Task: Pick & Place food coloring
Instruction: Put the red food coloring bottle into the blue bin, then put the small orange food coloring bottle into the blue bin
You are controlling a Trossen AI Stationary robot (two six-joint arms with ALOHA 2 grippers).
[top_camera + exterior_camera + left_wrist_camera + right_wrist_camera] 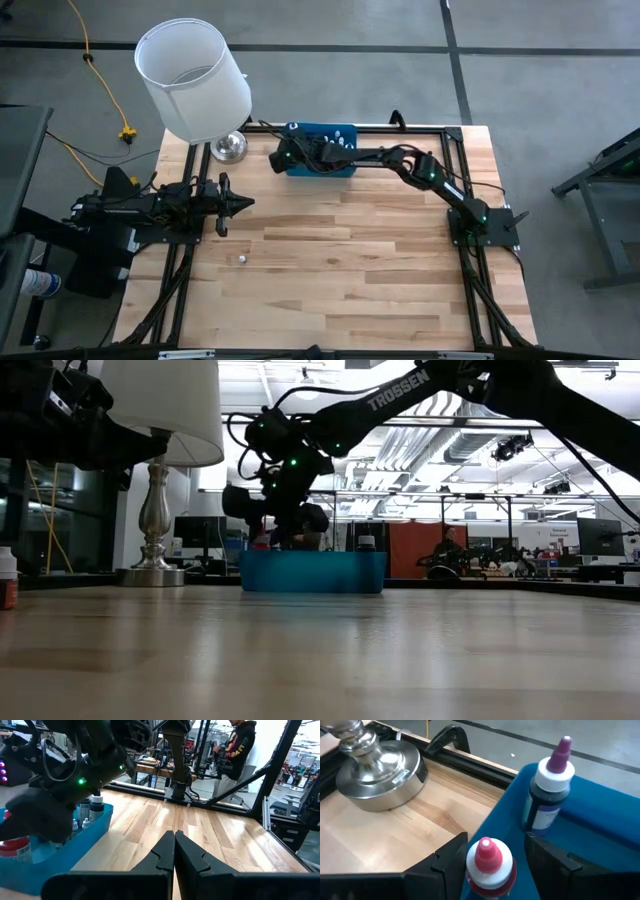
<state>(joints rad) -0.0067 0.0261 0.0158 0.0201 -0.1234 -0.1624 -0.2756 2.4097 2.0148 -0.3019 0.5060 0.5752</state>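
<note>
Over the blue bin (322, 166) I've got the right tool (492, 852) reaching down, fingers spread either side of a red-tipped food coloring bottle (489, 863) that stands upright just inside the bin's corner. A second bottle with a purple tip and dark body (549, 787) stands just behind it along the same wall, and more sit deeper in the bin. From the fingers straddling the white cap, I judge this is the approach to the grasp, nothing pinched yet. To do it well I'd center on the cap, keep the outer finger off the bin wall, go lower onto the body and close gently. Well away from the bin, my left tool (174, 851) waits, pressed together, near the lamp base (375, 770).
</note>
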